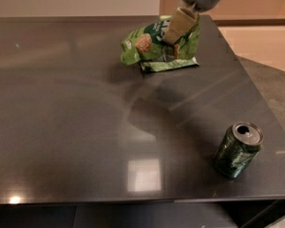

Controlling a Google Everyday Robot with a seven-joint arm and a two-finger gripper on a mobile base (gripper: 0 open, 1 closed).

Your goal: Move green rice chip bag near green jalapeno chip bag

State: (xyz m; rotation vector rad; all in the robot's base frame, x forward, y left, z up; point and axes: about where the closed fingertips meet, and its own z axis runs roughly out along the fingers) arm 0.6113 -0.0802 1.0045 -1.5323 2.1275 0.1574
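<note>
The gripper (171, 40) hangs right over the jalapeno chip bag (169, 65), its beige fingers (179, 23) pinched narrow on the upper right part of the rice chip bag (141, 44). The puffy bag sags from that pinch, trailing to the left of the jalapeno chip bag and covering the packet's far side. I cannot tell whether its lower edge rests on the packet or hangs just above it.

Judged from this, the carry is still under way and what remains is to move the bag aside, lower it and release it; that is where the trouble lies.

- If the fingers part here, the rice chip bag probably drops partly on top of the jalapeno chip bag rather than beside it, so "near" becomes "stacked".
- The hold is on a small fold of slick film; a puffy bag can slide out early or swing as it falls, and land tilted against the packet.
- If the arm lowers further, it may press on the flat packet and drag it; the packet lies close to the right edge of the table (61, 108), so a push that way could send it off.
- On opening, the film may cling to a finger and lift away with it.

The can (237, 151) stands well apart from the jalapeno chip bag, nearer the camera, and looks out of harm's way.
</note>
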